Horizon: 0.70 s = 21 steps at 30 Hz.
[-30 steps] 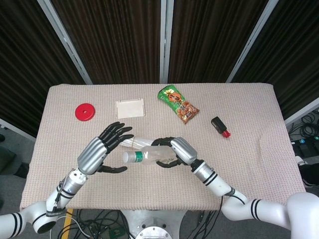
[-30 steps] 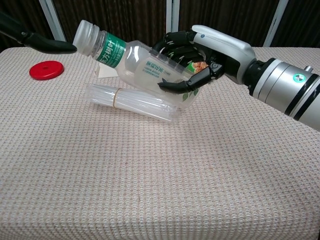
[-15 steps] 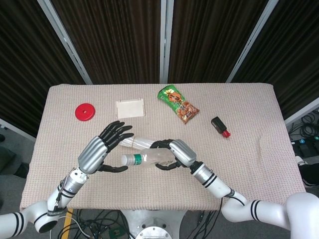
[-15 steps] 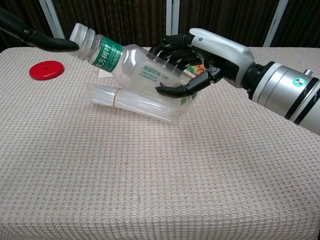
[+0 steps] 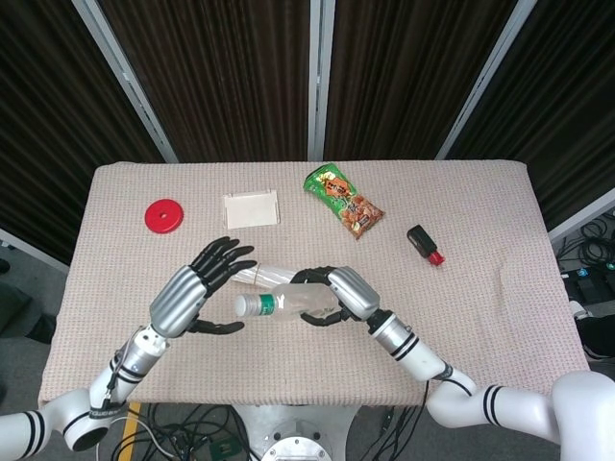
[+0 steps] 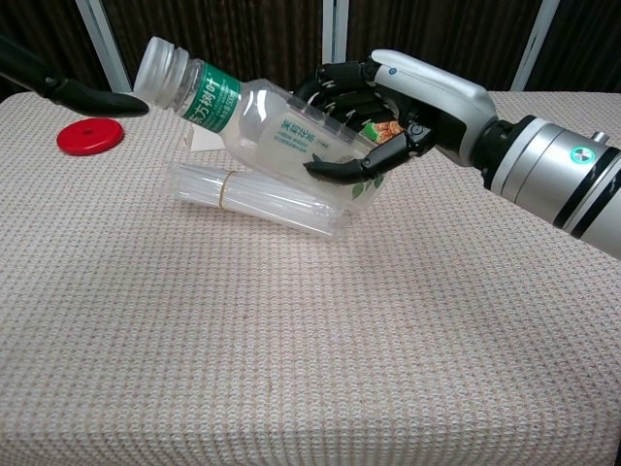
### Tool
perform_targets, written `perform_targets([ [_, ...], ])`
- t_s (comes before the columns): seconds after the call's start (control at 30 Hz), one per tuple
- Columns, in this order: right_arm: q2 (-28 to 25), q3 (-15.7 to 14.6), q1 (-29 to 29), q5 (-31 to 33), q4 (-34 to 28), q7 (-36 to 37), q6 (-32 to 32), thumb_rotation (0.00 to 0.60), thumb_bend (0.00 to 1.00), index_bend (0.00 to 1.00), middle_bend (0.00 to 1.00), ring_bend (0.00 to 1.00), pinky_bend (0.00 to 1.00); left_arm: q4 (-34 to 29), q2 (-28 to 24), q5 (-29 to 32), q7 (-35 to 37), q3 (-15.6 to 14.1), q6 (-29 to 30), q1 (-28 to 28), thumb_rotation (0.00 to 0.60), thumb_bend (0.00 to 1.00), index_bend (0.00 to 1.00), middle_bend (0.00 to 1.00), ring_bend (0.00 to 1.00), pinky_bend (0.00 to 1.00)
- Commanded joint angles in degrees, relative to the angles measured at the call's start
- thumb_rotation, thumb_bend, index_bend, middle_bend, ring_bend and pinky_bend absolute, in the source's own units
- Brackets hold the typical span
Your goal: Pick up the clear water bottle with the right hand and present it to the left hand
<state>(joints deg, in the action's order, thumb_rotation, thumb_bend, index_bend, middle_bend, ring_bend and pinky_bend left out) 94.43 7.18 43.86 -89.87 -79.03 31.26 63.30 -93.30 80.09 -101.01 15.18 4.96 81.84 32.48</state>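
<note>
My right hand [image 5: 342, 292] [image 6: 408, 107] grips the clear water bottle [image 5: 285, 302] [image 6: 262, 115] around its lower body and holds it above the table. The bottle lies tilted, its capless neck with the green label pointing toward my left hand. My left hand [image 5: 197, 285] is open, fingers spread, just left of the bottle's neck and apart from it. In the chest view only a dark fingertip [image 6: 102, 99] of that hand shows near the bottle's mouth.
A clear packet of straws [image 6: 257, 199] [image 5: 252, 276] lies on the cloth below the bottle. Farther back sit a red lid [image 5: 163, 215], a white card [image 5: 251, 208], a green snack bag [image 5: 343, 200] and a small black and red object [image 5: 424, 244].
The bottle's neck has shifted slightly in my right hand. My left hand's fingertip is still near the bottle's mouth.
</note>
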Motion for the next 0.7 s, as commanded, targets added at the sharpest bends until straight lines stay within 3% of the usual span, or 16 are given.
perform_targets([
  [0.03,0.0,-0.2,0.0,-0.1,0.0,0.0,-0.1,0.6,0.45,0.62,0.56,0.41,0.49,0.1,0.2,0.1,0.1,0.2,0.0,0.1,0.6,0.0,0.16,0.07,0.0,0.0],
  [0.7,0.3,-0.2,0.1,0.2,0.6,0.6,-0.3,0.6,0.45,0.62,0.56,0.41,0.49,-0.7,0.1,-0.4,-2.1,0.2,0.3,0.6,0.6,0.0,0.16,0.07,0.0,0.0],
])
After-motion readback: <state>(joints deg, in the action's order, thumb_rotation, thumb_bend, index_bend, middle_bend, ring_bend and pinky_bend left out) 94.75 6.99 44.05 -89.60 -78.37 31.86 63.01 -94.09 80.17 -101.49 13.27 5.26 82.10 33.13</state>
